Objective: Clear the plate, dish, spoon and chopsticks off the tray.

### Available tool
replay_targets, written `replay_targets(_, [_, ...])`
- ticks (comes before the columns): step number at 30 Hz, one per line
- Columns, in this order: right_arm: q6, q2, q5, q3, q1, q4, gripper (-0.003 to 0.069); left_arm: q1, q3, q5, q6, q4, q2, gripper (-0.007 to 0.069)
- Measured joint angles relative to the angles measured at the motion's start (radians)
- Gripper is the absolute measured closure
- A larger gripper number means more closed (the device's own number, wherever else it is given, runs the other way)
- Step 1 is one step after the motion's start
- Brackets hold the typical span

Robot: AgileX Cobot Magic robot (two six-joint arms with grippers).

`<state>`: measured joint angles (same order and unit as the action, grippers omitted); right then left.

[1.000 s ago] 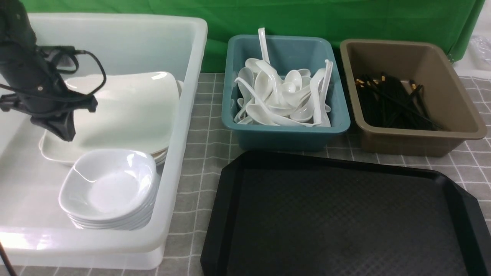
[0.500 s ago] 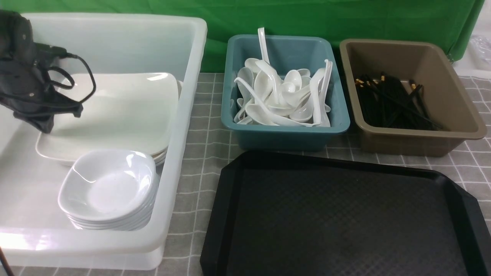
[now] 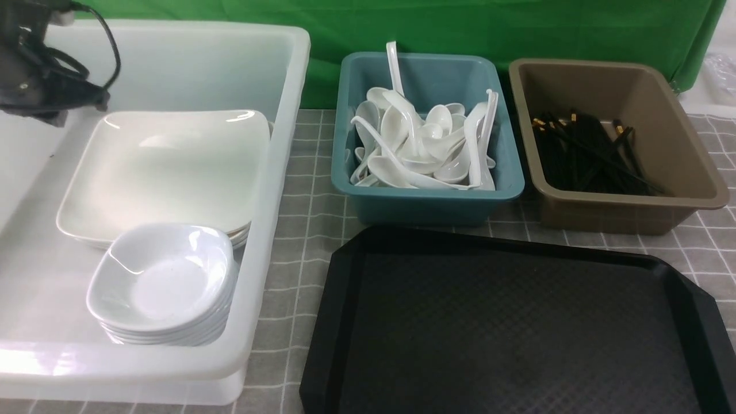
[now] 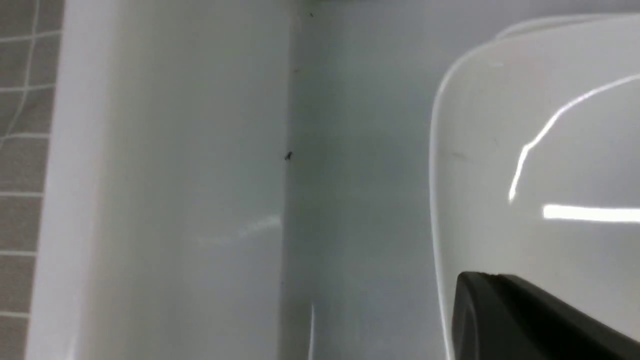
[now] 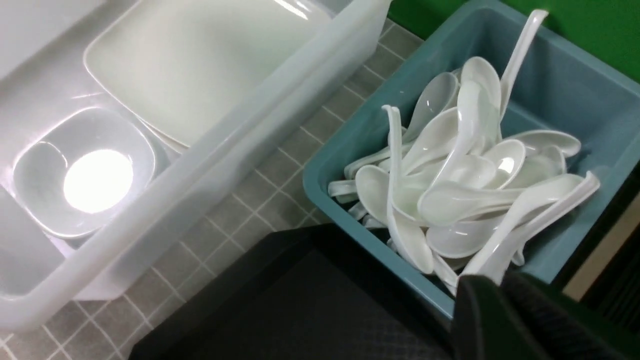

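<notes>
The black tray (image 3: 517,328) has nothing on its floor. The large white square plate (image 3: 167,167) lies flat in the white tub (image 3: 276,190), behind a stack of small white dishes (image 3: 164,282). Several white spoons (image 3: 425,144) fill the teal tub (image 3: 506,172). The black chopsticks (image 3: 586,152) lie in the brown tub (image 3: 690,167). My left gripper (image 3: 52,118) is raised above the tub's back left, off the plate's corner (image 4: 550,125); its jaws (image 4: 500,277) look shut and empty. My right gripper (image 5: 500,285) is shut and empty, over the tray's far rim by the teal tub.
The tubs stand in a row behind the tray on a grey checked cloth (image 3: 310,230). A green backdrop (image 3: 460,23) closes the far side. The white tub's tall wall (image 4: 175,175) is close beside my left gripper.
The plate, tilted up at its left edge a second ago, now lies flat. My left gripper has risen up and back to the left.
</notes>
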<state>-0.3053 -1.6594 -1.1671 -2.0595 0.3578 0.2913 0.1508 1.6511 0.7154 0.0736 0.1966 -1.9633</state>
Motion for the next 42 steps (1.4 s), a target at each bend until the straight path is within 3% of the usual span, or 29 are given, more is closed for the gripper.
replay_targets(8, [0.000,0.000,0.000,0.000,0.000,0.010,0.0569,0.039,0.064,-0.104,-0.016,0.013,-0.112,0.0610])
replay_targets(16, [0.000,0.000,0.000,0.000,0.000,0.014,0.0569,0.039,0.090,-0.213,0.061,-0.045,-0.195,0.0610])
replay_targets(22, [0.002,0.000,0.000,0.000,0.000,0.025,0.0569,0.039,0.095,-0.301,0.063,0.004,-0.228,0.0610])
replay_targets(27, [0.002,0.000,0.000,0.000,0.000,0.026,0.0569,0.037,0.097,-0.300,0.081,-0.076,-0.257,0.0610])
replay_targets(33, [0.002,0.000,0.000,0.000,0.000,0.028,0.0569,0.015,0.097,-0.276,0.246,-0.169,-0.253,0.0610])
replay_targets(42, [0.002,0.000,0.000,0.000,0.000,0.034,0.0568,0.008,0.097,-0.319,0.218,-0.244,-0.157,0.0610])
